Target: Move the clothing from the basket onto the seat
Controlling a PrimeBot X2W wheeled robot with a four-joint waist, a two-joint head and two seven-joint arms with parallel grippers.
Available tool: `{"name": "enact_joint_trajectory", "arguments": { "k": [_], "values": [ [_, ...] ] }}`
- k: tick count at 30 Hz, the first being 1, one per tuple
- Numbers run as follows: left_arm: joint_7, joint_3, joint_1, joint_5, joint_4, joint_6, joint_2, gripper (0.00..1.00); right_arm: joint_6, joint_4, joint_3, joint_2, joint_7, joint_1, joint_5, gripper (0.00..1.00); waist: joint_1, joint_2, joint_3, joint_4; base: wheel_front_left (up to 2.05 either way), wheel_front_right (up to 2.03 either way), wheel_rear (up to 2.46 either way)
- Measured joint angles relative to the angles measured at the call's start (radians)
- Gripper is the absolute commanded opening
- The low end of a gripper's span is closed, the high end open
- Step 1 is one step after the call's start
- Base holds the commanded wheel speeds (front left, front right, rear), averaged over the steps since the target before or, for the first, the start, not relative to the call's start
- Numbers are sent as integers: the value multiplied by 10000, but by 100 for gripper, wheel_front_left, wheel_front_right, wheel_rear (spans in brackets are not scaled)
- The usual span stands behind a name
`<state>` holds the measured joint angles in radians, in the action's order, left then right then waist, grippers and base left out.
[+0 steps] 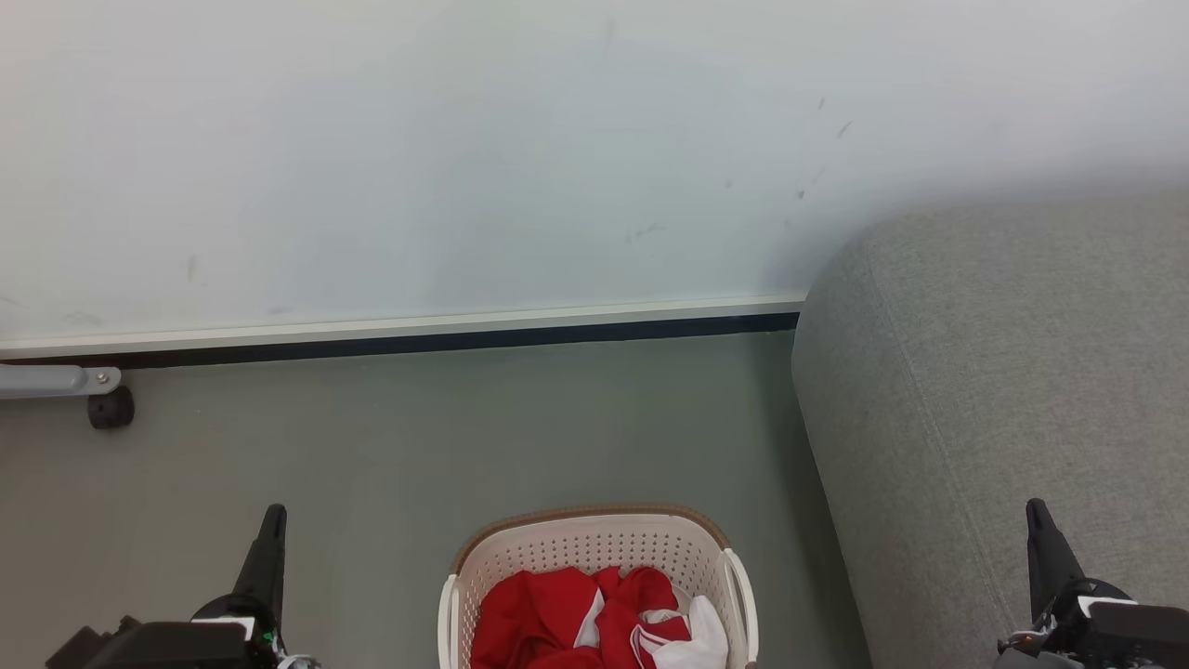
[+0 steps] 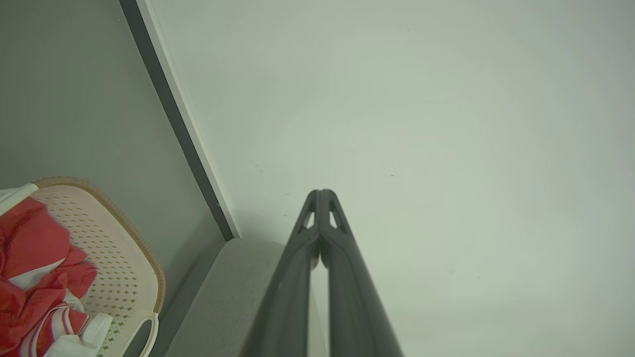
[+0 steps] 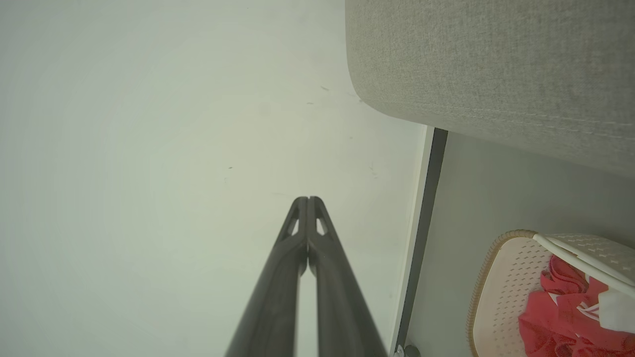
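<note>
The cream-white perforated basket (image 1: 594, 544) with a brown rim stands on the floor at the bottom middle of the head view. Red clothing (image 1: 548, 618) with white panels lies bunched inside it; the wrist views show the same clothing (image 2: 30, 277) (image 3: 560, 312) in the basket (image 2: 124, 248) (image 3: 501, 277). The light grey seat (image 1: 1003, 390) rises to the basket's right. My left gripper (image 1: 272, 520) hangs left of the basket, shut and holding nothing; in its own wrist view that gripper (image 2: 321, 193) has its tips pressed together. My right gripper (image 1: 1038, 516) is over the seat's front, shut and holding nothing, as is the gripper (image 3: 308, 200) seen from its wrist.
A pale wall (image 1: 464, 158) with a dark baseboard (image 1: 418, 339) runs behind the grey-green floor (image 1: 418, 437). A grey metal leg with a black caster (image 1: 110, 407) sits at the far left by the wall. The seat's stitched seam (image 3: 496, 114) shows in the right wrist view.
</note>
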<state>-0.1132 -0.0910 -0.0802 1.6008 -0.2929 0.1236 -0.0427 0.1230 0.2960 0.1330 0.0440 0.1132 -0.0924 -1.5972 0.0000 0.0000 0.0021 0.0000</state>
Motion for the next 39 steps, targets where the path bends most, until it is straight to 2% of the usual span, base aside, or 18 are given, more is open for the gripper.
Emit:
{"name": "enact_joint_trajectory", "arguments": {
  "k": [7,8,10,11,12,22,29,35,39],
  "values": [
    [0,0,0,0,0,2,0,0,0,0,0,0,0,0,0,0,0,0,0,0,0,0,0],
    [0,0,0,0,0,0,0,100,0,0,0,0,0,0,0,100,0,0,0,0,0,0,0],
    [2,15,76,-2,-123,-10,23,100,-2,123,-15,-25,0,58,4,100,-1,0,0,0,0,0,0],
    [2,21,159,-2,-224,-13,46,0,-2,226,-27,-54,0,128,4,0,0,0,0,0,0,0,0],
    [2,33,268,-2,-326,-15,79,100,-4,343,-38,-88,0,233,4,100,0,0,0,0,0,0,0],
    [278,393,581,-48,-527,-15,138,100,-12,550,-249,-182,-270,553,19,100,0,0,-24,0,0,0,0],
    [539,631,571,-520,-410,-71,136,100,-12,401,-311,-180,-535,616,190,100,0,0,-48,-2,0,0,0],
    [727,790,461,-1093,-201,-219,130,100,-100,217,-387,-178,-727,627,823,100,0,0,-70,-3,0,0,0],
    [897,945,453,-1557,-92,-370,128,100,-274,-8,-510,-176,-886,630,1396,100,0,0,-83,-3,0,0,0]
  ]
}}
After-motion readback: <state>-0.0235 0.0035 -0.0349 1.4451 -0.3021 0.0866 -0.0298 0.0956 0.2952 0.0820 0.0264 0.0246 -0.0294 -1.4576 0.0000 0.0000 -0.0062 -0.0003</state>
